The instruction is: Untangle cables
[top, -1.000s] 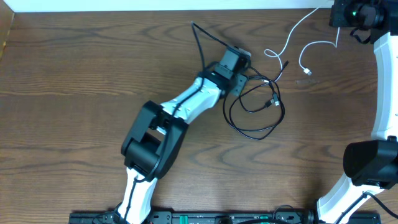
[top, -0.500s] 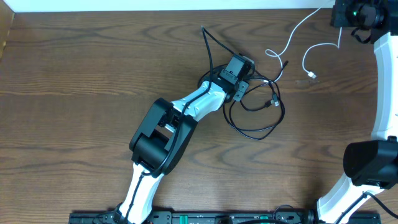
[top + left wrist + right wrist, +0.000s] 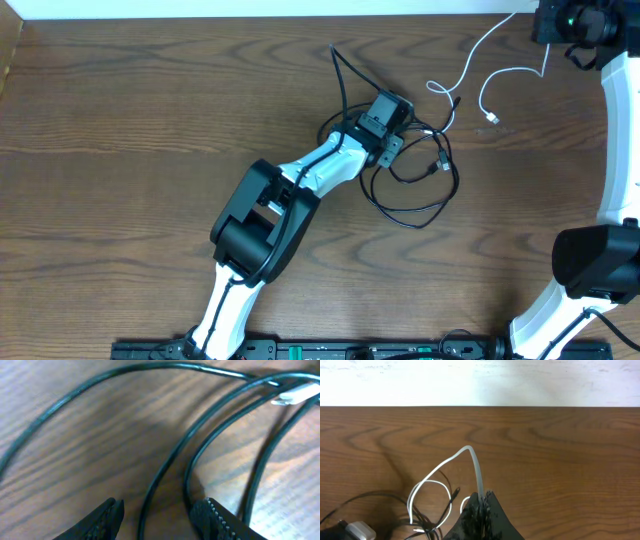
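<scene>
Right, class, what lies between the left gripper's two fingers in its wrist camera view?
Two strands of the black cable run across the wooden table between the fingers of the open left gripper, seen in the left wrist view.

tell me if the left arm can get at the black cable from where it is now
Probably yes. The left gripper is open low over the table, and strands of the black cable run between its fingers with nothing covering them.
</scene>
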Tool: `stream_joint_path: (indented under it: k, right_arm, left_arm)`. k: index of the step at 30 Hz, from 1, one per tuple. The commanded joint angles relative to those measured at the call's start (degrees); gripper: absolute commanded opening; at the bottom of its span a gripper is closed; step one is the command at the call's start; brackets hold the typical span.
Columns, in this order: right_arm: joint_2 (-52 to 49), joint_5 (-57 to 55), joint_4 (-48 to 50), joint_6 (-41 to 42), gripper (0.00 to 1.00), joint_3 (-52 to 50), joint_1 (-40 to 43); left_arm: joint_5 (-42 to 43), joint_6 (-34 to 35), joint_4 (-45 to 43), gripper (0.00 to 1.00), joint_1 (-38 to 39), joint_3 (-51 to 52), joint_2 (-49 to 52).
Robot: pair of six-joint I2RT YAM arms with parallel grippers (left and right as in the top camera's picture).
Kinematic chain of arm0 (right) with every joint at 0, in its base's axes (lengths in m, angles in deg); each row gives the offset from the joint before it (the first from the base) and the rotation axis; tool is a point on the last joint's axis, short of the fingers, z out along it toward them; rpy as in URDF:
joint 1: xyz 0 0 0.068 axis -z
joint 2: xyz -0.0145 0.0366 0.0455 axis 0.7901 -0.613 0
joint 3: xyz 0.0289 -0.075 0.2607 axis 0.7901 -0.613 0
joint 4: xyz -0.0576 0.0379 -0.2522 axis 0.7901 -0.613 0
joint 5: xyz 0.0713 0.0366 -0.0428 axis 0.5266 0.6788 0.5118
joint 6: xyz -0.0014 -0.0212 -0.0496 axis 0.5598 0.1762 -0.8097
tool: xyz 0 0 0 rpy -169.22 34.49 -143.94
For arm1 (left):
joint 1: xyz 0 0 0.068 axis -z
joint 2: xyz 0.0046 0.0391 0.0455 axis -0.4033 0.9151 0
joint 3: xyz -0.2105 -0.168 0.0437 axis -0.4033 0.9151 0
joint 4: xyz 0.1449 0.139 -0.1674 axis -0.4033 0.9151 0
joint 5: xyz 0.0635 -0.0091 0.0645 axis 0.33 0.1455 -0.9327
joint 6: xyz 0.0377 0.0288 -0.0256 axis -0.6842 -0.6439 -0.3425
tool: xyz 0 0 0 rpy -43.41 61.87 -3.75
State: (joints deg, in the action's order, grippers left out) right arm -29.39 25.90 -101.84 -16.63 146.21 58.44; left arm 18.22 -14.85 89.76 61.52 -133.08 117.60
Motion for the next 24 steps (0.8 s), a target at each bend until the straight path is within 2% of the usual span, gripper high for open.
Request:
stream_joint_path:
  k: [1, 3, 6, 10, 14, 17, 24]
  right_arm:
    - [-1.03, -0.48, 0.11, -0.94, 0.01, 0.44, 0.79]
    - [-1.03, -0.48, 0.09, -0.94, 0.01, 0.44, 0.87]
    - [-1.03, -0.46, 0.09, -0.94, 0.01, 0.44, 0.85]
    - [-1.03, -0.44, 0.09, -0.94, 0.01, 0.44, 0.85]
    - [-1.03, -0.46, 0.09, -0.94, 0.01, 0.44, 0.85]
    - [-1.03, -0.44, 0.15, -0.94, 0.01, 0.44, 0.85]
    - [-1.05, -2.82, 0.52, -0.61, 0.01, 0.44, 0.96]
  left_arm:
    - [3.76, -1.20, 1.84, 0.53, 0.50, 0.24, 1.03]
    - [4.55, -1.20, 2.05, 0.53, 0.50, 0.24, 1.03]
    - [4.52, -1.22, 2.19, 0.47, 0.50, 0.24, 0.94]
    - [0.00, -1.20, 3.32, 0.28, 0.31, 0.24, 0.22]
    - [-7.39, -1.20, 6.67, 0.19, 0.15, 0.24, -1.27]
    - [-10.75, -1.20, 11.45, 0.08, -0.09, -0.04, -3.74]
    - [-10.99, -0.46, 21.79, 0.08, -0.98, -0.07, -14.10]
